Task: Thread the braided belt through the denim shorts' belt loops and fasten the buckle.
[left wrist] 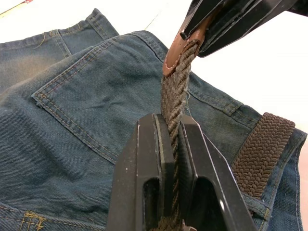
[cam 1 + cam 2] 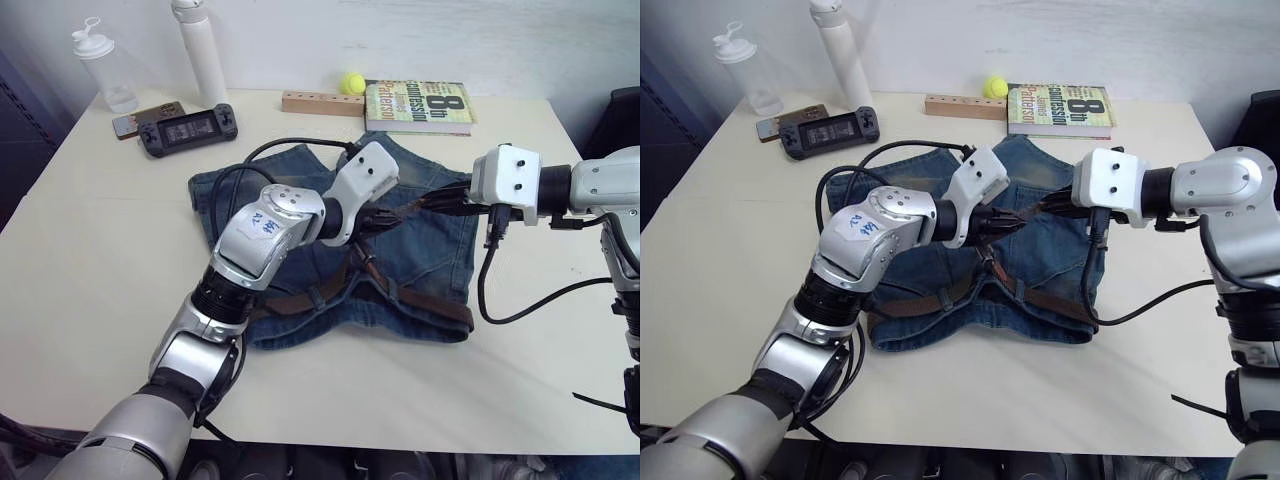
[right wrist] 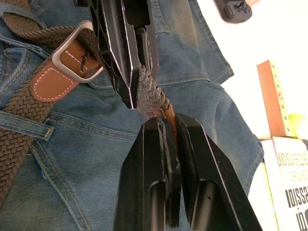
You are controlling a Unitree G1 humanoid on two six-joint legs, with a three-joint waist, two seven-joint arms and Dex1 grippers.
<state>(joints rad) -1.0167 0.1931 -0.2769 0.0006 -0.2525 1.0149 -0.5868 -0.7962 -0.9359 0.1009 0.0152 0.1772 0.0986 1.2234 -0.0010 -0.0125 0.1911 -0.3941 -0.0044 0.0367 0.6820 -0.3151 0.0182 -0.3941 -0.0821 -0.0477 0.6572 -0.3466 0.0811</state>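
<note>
Denim shorts: laid flat at the middle of the pale surface, waistband toward the robot. Braided belt: most of its length runs along the waistband, passing under at least one of the belt loops; the free tail rises off the cloth above the middle of the shorts. Buckle: silver frame on its tan leather end, lying on the denim at the waistband just beside and below the left hand, unfastened, with the strap already through it. Left hand: fingers pressed together on the woven tail, pinching it a little back from the tip. Right hand: fingers pressed together on the tan leather tip; the two hands nearly meet, nose to nose, with a short taut run of belt between them. Governing relation: the held tail's long axis runs across the robot from left hand to right hand and tilts upward, while the buckle lies lower and toward the robot; judged so, the tip is already through the frame and the tail must be pulled on through, and the right hand holds the leading end. Threading appears largely done; fastening is not yet done.
</note>
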